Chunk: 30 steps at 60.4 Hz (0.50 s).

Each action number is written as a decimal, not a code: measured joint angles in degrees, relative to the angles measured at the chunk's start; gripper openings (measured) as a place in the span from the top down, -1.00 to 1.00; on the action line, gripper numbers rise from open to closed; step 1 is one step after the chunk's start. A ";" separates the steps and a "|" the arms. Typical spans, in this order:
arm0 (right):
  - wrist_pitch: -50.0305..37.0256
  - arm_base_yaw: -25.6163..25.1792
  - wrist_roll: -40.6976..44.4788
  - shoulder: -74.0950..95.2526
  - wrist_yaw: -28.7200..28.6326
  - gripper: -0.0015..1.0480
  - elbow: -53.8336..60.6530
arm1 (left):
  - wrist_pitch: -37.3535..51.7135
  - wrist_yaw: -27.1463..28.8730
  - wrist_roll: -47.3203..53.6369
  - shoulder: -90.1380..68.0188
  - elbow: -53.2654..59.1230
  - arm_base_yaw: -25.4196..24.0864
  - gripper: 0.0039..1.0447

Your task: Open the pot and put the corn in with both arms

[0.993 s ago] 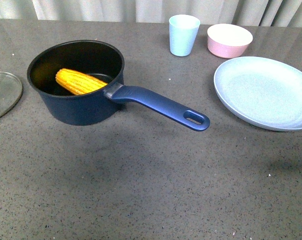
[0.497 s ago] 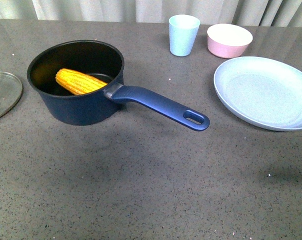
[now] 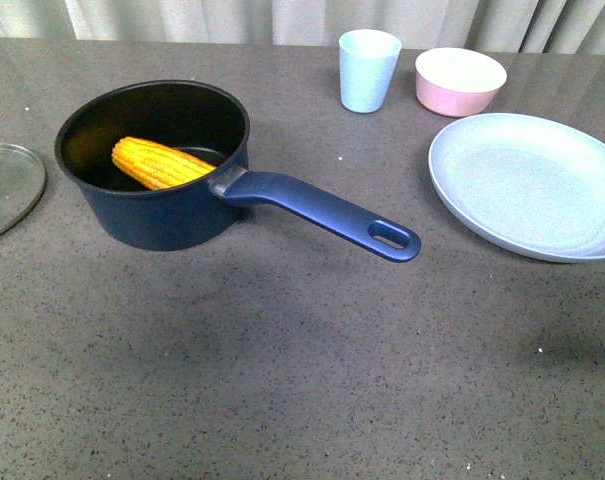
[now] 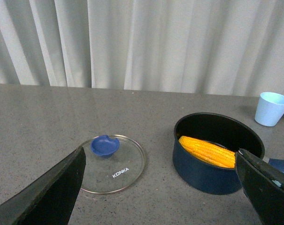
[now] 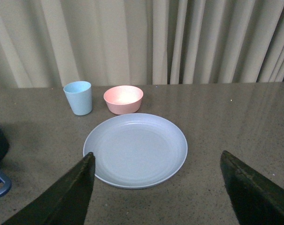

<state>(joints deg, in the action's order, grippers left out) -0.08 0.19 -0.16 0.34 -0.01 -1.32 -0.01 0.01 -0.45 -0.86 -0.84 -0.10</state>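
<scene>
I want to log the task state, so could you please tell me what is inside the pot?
The pot holds one corn cob lying tilted against its black inside. The near wall hides the corn's lower side and part of the pot floor. The lid lies off on the table.

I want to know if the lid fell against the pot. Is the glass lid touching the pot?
Apart. In the left wrist view the glass lid lies flat on the table, and bare tabletop shows between its rim and the pot.
</scene>
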 joint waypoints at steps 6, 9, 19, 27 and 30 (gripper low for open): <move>0.00 0.00 -0.02 0.00 0.00 -0.85 0.00 | 0.00 0.00 0.00 0.00 0.00 0.00 -0.84; 0.00 0.00 0.00 0.00 0.00 -0.82 0.00 | 0.00 0.00 0.00 0.00 0.00 0.00 -0.84; 0.00 0.00 0.00 -0.02 0.00 -0.83 0.00 | 0.00 0.02 0.00 0.00 0.00 0.00 -0.84; 0.00 0.00 0.00 -0.02 0.00 -0.83 0.00 | 0.00 0.02 0.00 0.00 0.00 0.00 -0.84; 0.00 0.00 0.00 -0.02 0.00 -0.83 0.00 | 0.00 0.00 0.00 0.00 0.00 0.00 -0.84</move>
<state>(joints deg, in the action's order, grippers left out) -0.08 0.19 -0.16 0.32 -0.01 -1.32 -0.01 0.01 -0.45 -0.86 -0.84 -0.10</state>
